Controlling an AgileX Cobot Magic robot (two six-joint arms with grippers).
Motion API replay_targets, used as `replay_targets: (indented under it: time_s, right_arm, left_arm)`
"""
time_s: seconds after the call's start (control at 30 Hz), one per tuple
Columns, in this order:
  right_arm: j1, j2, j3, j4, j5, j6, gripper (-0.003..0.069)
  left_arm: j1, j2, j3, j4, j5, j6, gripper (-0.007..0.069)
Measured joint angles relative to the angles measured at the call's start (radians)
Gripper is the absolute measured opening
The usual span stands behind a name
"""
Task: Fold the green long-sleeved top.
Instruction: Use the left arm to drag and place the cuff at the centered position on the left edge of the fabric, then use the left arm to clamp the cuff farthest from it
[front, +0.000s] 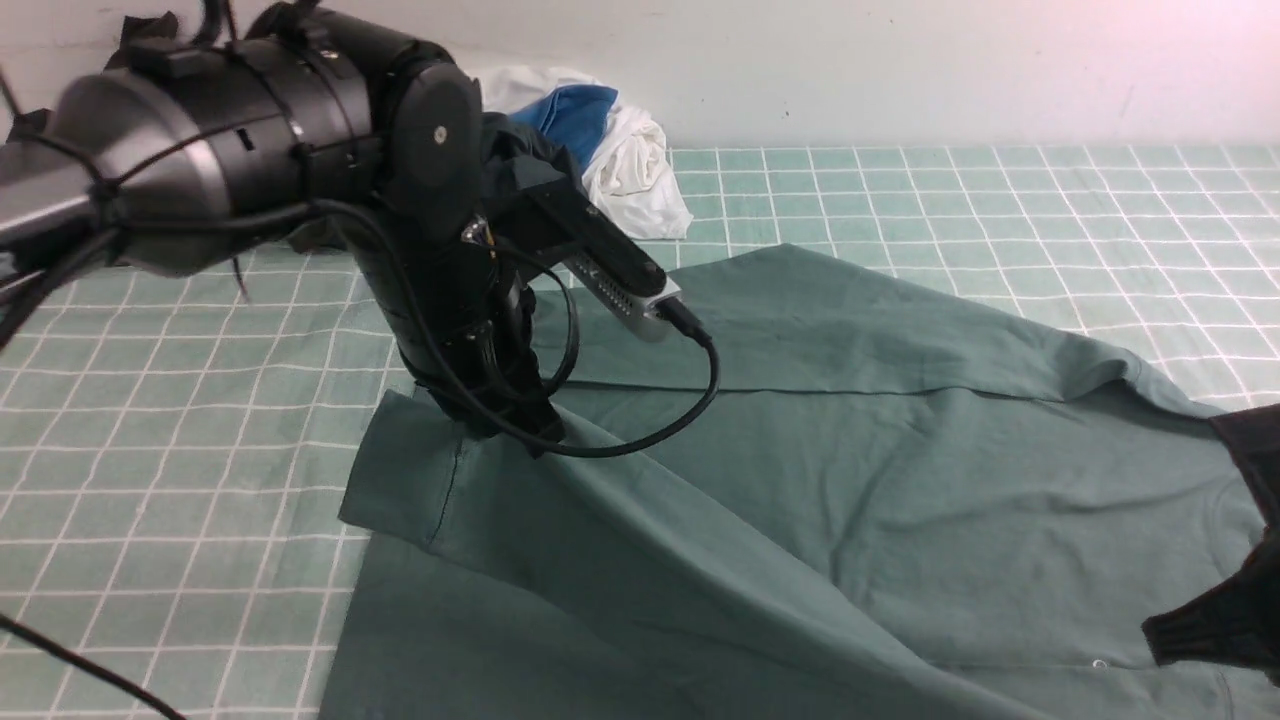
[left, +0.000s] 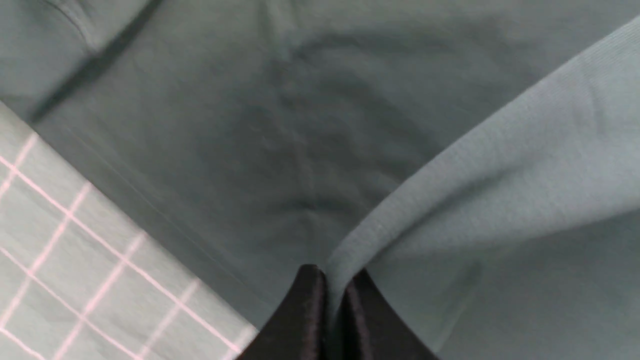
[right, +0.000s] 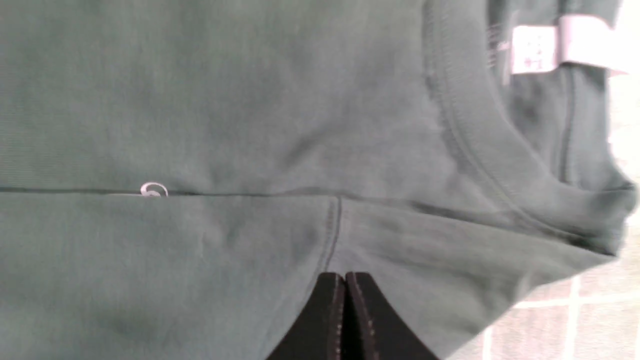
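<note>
Sage-green top (front: 850, 470), pinched at left by left gripper (left: 334, 272), right gripper (right: 345, 276) shut and empty above it; open left gripper next.

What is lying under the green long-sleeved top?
Around the green long-sleeved top, the checked green cloth shows and passes beneath its edges. Whether anything else lies below cannot be seen, because the top covers that whole area.

wall (front: 900, 70): plain white, pinkish at right, maybe glare | surface: green cloth (front: 1000, 220), white grid
</note>
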Motion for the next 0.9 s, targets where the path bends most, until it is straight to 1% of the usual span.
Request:
replay_targets:
  time_s: [0.1, 0.17, 0.23, 0.33, 0.4, 0.43, 0.5, 0.53, 0.6, 0.67, 0.7, 0.73, 0.77, 0.83, 0.9]
  right_arm:
    - [0.0, -0.078, 0.0, 0.005, 0.013, -0.011, -0.0013]
    - [0.0, -0.114, 0.0, 0.012, 0.027, -0.016, -0.0013]
    - [0.0, -0.14, 0.001, 0.018, 0.034, -0.028, -0.0013]
    - [0.0, -0.173, 0.001, 0.037, 0.043, -0.054, -0.0013]
    - [0.0, -0.181, 0.0, 0.05, 0.049, -0.071, -0.0013]
    - [0.0, -0.181, -0.003, 0.056, 0.05, -0.079, -0.0013]
    - [0.0, -0.182, -0.021, 0.073, 0.051, -0.105, -0.0013]
    - [0.0, -0.182, -0.027, 0.074, 0.05, -0.107, -0.0013]
    - [0.0, -0.182, -0.059, 0.08, 0.047, -0.126, -0.0013]
    - [0.0, -0.182, -0.092, 0.083, 0.037, -0.138, -0.0013]
    - [0.0, -0.182, -0.113, 0.083, 0.027, -0.144, -0.0013]
    - [0.0, -0.182, -0.117, 0.083, 0.024, -0.145, -0.0013]
    - [0.0, -0.182, -0.146, 0.083, 0.008, -0.154, -0.0013]
    - [0.0, -0.182, -0.163, 0.084, -0.006, -0.159, -0.0013]
    - [0.0, -0.182, -0.183, 0.084, -0.039, -0.162, -0.0013]
  left_arm:
    - [0.001, 0.084, -0.072, 0.034, 0.024, -0.002, 0.0033]
    - [0.005, 0.132, -0.105, 0.035, 0.039, -0.003, 0.0065]
    - [0.012, 0.165, -0.131, 0.035, 0.058, -0.014, 0.0116]
    - [0.035, 0.216, -0.172, 0.035, 0.083, -0.059, 0.0225]
    - [0.06, 0.241, -0.209, 0.033, 0.101, -0.103, 0.0321]
    - [0.069, 0.249, -0.221, 0.031, 0.103, -0.119, 0.0346]
    - [0.111, 0.265, -0.275, 0.01, 0.102, -0.164, 0.0432]
    - [0.114, 0.266, -0.279, 0.01, 0.102, -0.164, 0.0437]
    - [0.159, 0.282, -0.329, -0.034, 0.085, -0.182, 0.0484]
    - [0.196, 0.302, -0.363, -0.08, 0.05, -0.186, 0.05]
    - [0.224, 0.32, -0.381, -0.118, 0.021, -0.187, 0.0502]
    - [0.228, 0.327, -0.386, -0.123, 0.011, -0.187, 0.0503]
    - [0.26, 0.357, -0.398, -0.164, -0.035, -0.198, 0.0503]
    - [0.276, 0.376, -0.401, -0.181, -0.064, -0.208, 0.0503]
    - [0.307, 0.43, -0.402, -0.207, -0.143, -0.233, 0.0503]
